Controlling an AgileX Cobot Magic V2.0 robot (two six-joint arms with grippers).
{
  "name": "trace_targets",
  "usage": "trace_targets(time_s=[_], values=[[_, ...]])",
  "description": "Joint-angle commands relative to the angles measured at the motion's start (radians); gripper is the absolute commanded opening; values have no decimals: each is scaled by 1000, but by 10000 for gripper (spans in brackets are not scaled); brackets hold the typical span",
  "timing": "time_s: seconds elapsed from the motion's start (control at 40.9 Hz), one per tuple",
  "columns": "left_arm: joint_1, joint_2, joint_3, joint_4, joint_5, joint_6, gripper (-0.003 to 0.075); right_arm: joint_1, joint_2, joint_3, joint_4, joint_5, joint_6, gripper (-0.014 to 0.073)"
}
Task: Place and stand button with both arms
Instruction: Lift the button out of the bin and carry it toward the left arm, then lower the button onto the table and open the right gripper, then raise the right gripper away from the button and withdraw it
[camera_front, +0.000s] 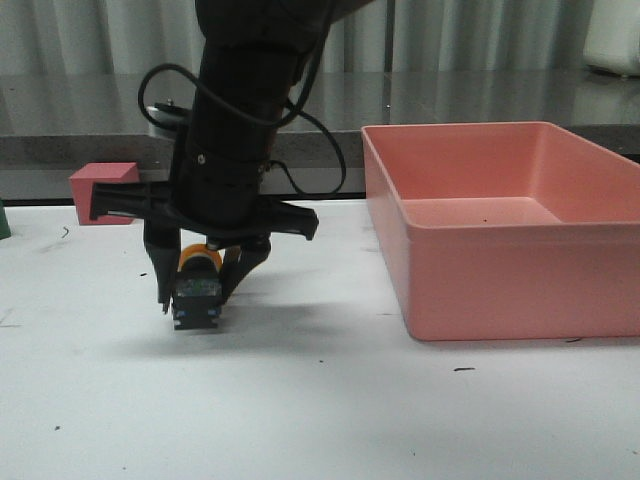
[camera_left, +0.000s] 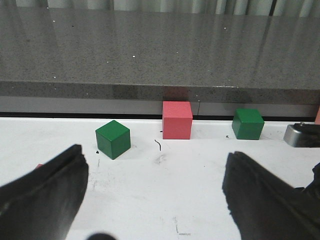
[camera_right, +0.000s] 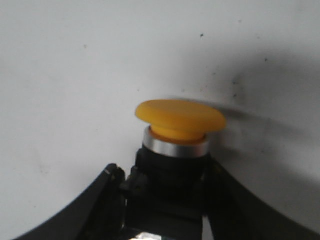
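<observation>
Front view, left of centre: the button (camera_front: 198, 285) is clamped between the fingers of the right gripper (camera_front: 200, 285), its dark base resting on or just above the white surface (camera_front: 320, 400); contact cannot be told. Yellow cap is turned up and away from the camera.

Right wrist view: cap, silver ring and black collar are seen between the fingers (camera_right: 107, 192), pressed on both sides.

Left wrist view: left gripper (camera_left: 155, 192) fingers are spread wide apart, nothing between them. Two green cubes (camera_left: 113, 139) and a pink cube (camera_left: 177, 120) are seen beyond.

Pink bin (camera_front: 500, 235) is at right in the front view.
</observation>
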Motion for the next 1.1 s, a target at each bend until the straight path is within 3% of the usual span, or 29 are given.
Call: trace_targets(time_s=[0.0, 0.147, 0.366, 0.513, 0.635, 0.879, 1.075], values=[[-6, 9, -36, 2, -72, -8, 529, -2, -54, -34, -5, -47, 33, 280], [-6, 9, -36, 2, -70, -8, 529, -2, -49, -34, -5, -57, 34, 315], [-6, 9, -36, 2, -52, -8, 529, -2, -52, -34, -3, -64, 34, 565], [-6, 9, -33, 2, -51, -8, 529, -2, -101, -34, -5, -57, 29, 568], [-6, 9, -30, 2, -51, -8, 529, -1, -179, -34, -5, -29, -30, 459], [-6, 9, -30, 2, -51, -8, 529, -7, -306, -33, -7, 25, -82, -78], [-6, 9, -30, 2, -51, -8, 529, -61, -392, -31, -19, 92, -122, -63]])
